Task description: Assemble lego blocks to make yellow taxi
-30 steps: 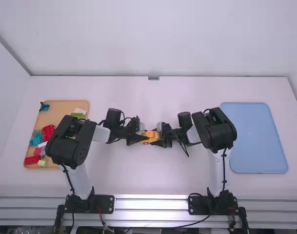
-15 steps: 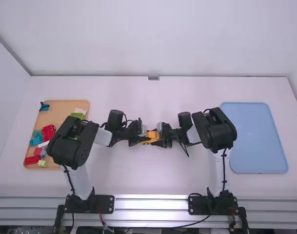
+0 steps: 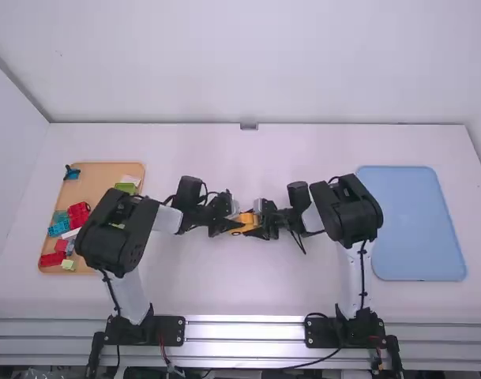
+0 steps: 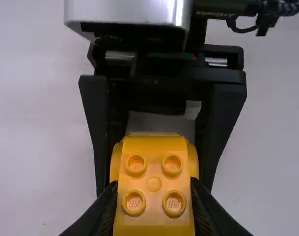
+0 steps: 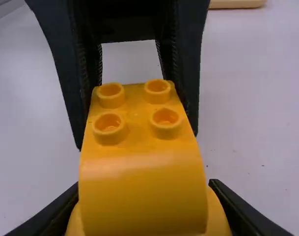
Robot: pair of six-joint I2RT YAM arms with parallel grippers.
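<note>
Fingers of my left gripper (image 3: pixel 227 226) are closed on the yellow taxi body (image 3: pixel 245 224), one on each side, and the fingers of my right gripper (image 3: pixel 262 229) pinch the same piece from its other end. I have the two grippers facing each other near the middle of the counter (image 3: pixel 248 292), nearly meeting, with the yellow body between them.

On my left wrist feed I see the yellow top with four round studs toward the camera, in a two-by-two pattern, and the left gripper (image 4: pixel 154 196) has a finger against either flank. The right one's fingers stand farther off, on both sides of a wider, rounded yellow part. My right wrist feed gives me the curved slope of the piece close up, with the studs beyond it; there the right gripper (image 5: pixel 147 206) has its fingers along the sides of the wider yellow part. I can't tell whether the body touches the counter.

Over on the left side of the counter I have a wooden tray (image 3: pixel 98 175). It carries a red block (image 3: pixel 79 212), a blue block (image 3: pixel 58 227) beside it, a white block (image 3: pixel 70 234), a green block (image 3: pixel 125 188) near the far right corner and a pale green block (image 3: pixel 68 264) near the close edge. My left arm (image 3: pixel 118 237) hides part of that tray from the high camera. On the right side lies a light blue tray (image 3: pixel 410 225), just beside my right arm (image 3: pixel 349 207).
</note>
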